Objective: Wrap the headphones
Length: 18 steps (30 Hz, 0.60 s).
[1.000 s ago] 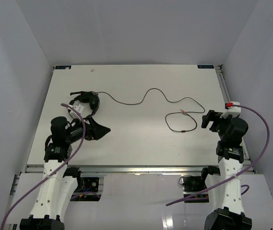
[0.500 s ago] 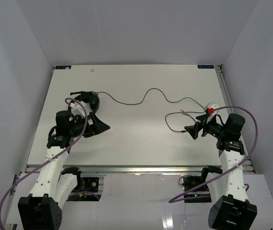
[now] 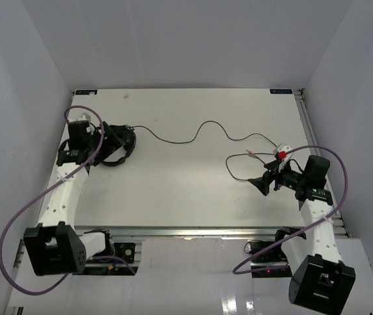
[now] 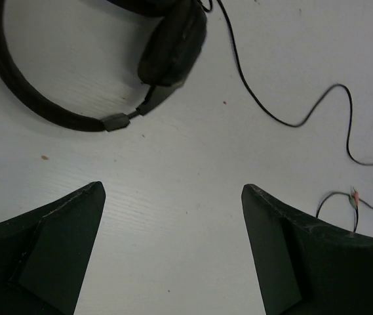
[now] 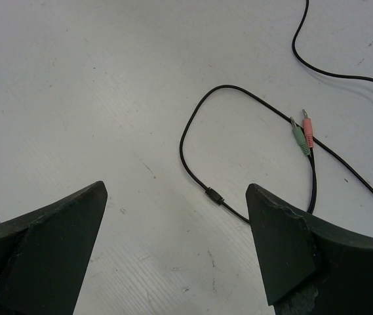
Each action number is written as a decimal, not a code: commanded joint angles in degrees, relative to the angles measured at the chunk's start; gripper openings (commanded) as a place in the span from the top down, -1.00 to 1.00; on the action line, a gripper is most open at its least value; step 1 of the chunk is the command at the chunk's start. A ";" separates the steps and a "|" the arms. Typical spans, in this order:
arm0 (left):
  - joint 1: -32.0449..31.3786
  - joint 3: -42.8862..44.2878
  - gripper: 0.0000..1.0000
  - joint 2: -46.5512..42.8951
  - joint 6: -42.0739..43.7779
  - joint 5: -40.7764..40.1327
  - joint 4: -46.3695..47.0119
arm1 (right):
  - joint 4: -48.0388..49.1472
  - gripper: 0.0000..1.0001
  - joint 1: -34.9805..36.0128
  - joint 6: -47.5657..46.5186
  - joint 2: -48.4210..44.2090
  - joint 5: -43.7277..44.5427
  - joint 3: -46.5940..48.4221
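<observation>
Headphones (image 4: 170,46) at upper left of left wrist view; right wrist shows pink-green plugs (image 5: 302,136).

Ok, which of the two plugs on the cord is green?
The left one in the right wrist view, the green plug, nearer the cord loop; the pink plug lies to its right.

The headphones (image 4: 172,46) are matt black, earcups soft-padded. The cord (image 5: 181,144) is smooth; its plugs (image 5: 302,136) are pink and green plastic. The surface (image 5: 107,98) is matt white, lightly scuffed. The right end effector (image 5: 176,189) has matt black, rough-edged fingers (image 5: 48,249).
</observation>
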 commanded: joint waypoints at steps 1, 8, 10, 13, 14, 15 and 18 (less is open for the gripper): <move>0.93 6.39 -0.89 8.22 -2.85 -10.70 -4.44 | -0.51 -0.87 0.38 -1.65 -1.96 -1.55 1.84; 8.34 8.89 -0.75 18.65 -1.52 -13.11 -4.47 | 0.47 -0.91 0.41 -0.98 -3.14 -0.92 1.39; 9.23 8.82 -0.70 20.44 -0.52 -13.84 -3.84 | 0.65 -0.91 0.41 -0.81 -3.14 -0.74 1.21; 10.08 9.35 -0.70 23.89 0.94 -13.44 -2.27 | 1.04 -0.91 0.41 -0.76 -2.83 -0.27 0.91; 10.17 9.59 -0.70 24.95 1.35 -13.16 -1.98 | 1.16 -0.91 0.41 -0.72 -2.71 -0.23 0.87; 10.09 9.75 -0.70 25.66 1.74 -12.85 -1.67 | 1.31 -0.91 0.41 -0.57 -2.63 -0.30 0.86; 10.34 10.31 -0.59 29.24 2.70 -11.81 0.41 | 1.77 -0.91 0.41 -0.29 -2.00 -0.14 0.69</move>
